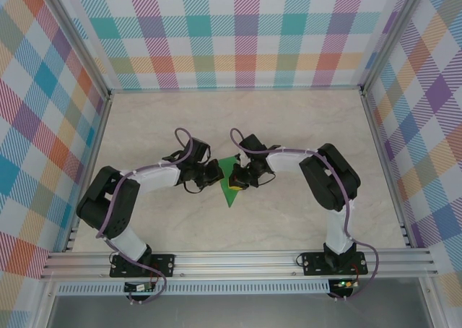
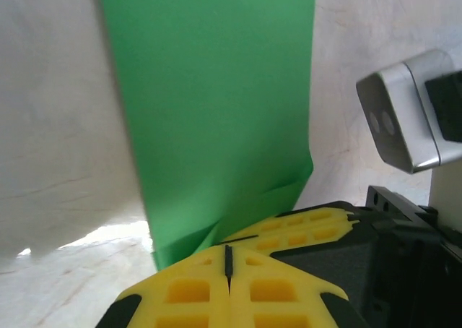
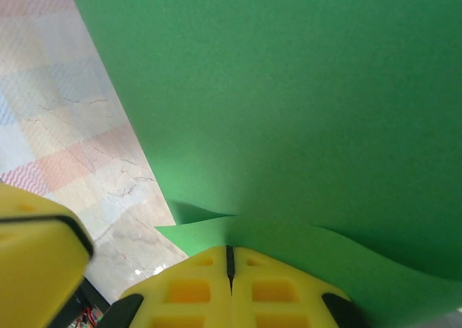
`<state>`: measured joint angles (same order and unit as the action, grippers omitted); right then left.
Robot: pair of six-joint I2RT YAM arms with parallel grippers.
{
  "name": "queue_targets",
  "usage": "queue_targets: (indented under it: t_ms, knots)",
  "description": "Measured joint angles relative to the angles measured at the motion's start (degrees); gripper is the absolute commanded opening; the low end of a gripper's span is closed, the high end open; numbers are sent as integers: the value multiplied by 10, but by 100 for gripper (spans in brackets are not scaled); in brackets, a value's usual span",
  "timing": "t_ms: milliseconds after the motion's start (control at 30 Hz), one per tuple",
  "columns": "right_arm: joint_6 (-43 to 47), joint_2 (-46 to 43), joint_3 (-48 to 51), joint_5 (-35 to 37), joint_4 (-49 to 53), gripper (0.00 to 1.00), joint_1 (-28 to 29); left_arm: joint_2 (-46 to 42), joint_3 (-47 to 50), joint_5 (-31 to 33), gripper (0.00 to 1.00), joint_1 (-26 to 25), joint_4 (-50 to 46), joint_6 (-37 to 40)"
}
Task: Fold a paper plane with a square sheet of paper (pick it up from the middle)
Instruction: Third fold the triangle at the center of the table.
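- The table [image 1: 289,118] was a pale marbled surface, shut in by checked walls [image 1: 238,32] on three sides.
- The left arm [image 1: 151,178] and the right arm [image 1: 328,170] both reached in from their bases at the near edge. They bent toward each other and met near the middle of the table.
- The green paper [image 1: 231,196] sat between the two arms at the table's centre. From above it looked like a narrow triangle with its point toward the near edge. In the left wrist view it rose as a tall green band with a creased lower edge, and in the right wrist view it spread wide, with a small flap curling near the tips.
- The left gripper [image 2: 229,250] had its yellow fingers [image 2: 188,292] pressed together, just over the lower edge of the green paper.
- The right gripper [image 3: 229,250] was likewise closed, its tips nipping the green paper where the sheet met them.
- The two grippers were just beside each other, one on each side of the paper.
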<state>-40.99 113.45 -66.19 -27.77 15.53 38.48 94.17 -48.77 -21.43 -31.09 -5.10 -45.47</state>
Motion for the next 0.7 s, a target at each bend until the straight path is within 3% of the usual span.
queue_targets:
  t_ms: [700]
  knots:
    - [-1, 0, 0, -1, 0, 0, 0, 43, -1, 23, 0, -27, -19, 1]
